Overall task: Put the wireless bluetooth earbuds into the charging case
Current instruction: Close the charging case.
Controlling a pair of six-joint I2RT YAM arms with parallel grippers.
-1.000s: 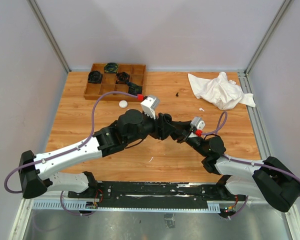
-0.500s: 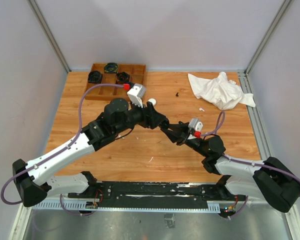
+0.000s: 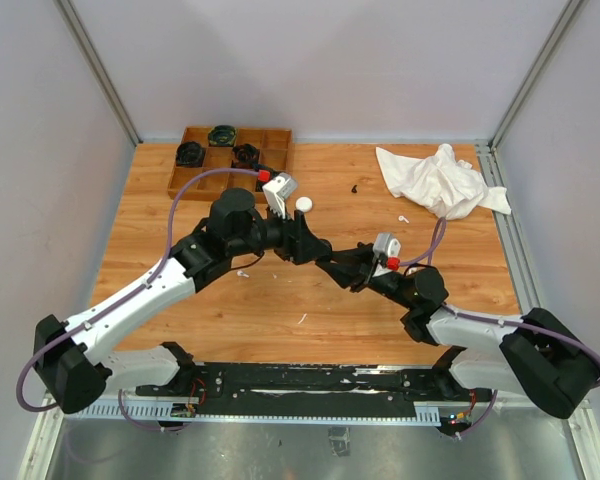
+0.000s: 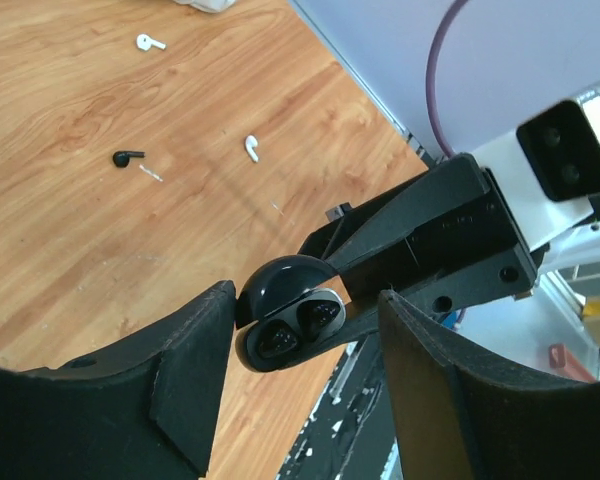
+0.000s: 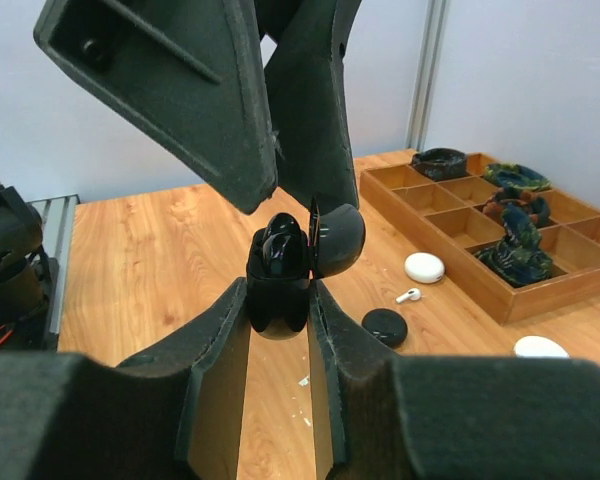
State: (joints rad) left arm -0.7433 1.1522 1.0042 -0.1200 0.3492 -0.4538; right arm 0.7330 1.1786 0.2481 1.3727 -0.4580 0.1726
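Observation:
My right gripper [image 5: 278, 300] is shut on the base of a black charging case [image 5: 280, 285], held upright above the table with its lid hinged open. Two black earbuds [image 4: 298, 328] sit in its wells. My left gripper [image 4: 305, 305] is open and straddles the case from above. Its lid is next to one finger [image 4: 195, 360], and a clear gap separates it from the other. In the top view the two grippers meet at mid-table, left [image 3: 315, 252] against right [image 3: 342, 268]. Loose on the wood lie a black earbud [image 4: 127, 157] and two white earbuds [image 4: 150, 42] [image 4: 250, 148].
A wooden compartment tray [image 3: 230, 160] with dark items stands at the back left. A crumpled white cloth [image 3: 435, 180] lies at the back right. On the table are white round cases [image 5: 424, 267] [image 5: 540, 347], a shut black case [image 5: 384, 327] and a white earbud [image 5: 409, 296].
My left arm has swung back and left, and its wrist now sits to the left of and behind the right gripper. Its jaws have widened. The right gripper has kept its hold and shifted slightly left.

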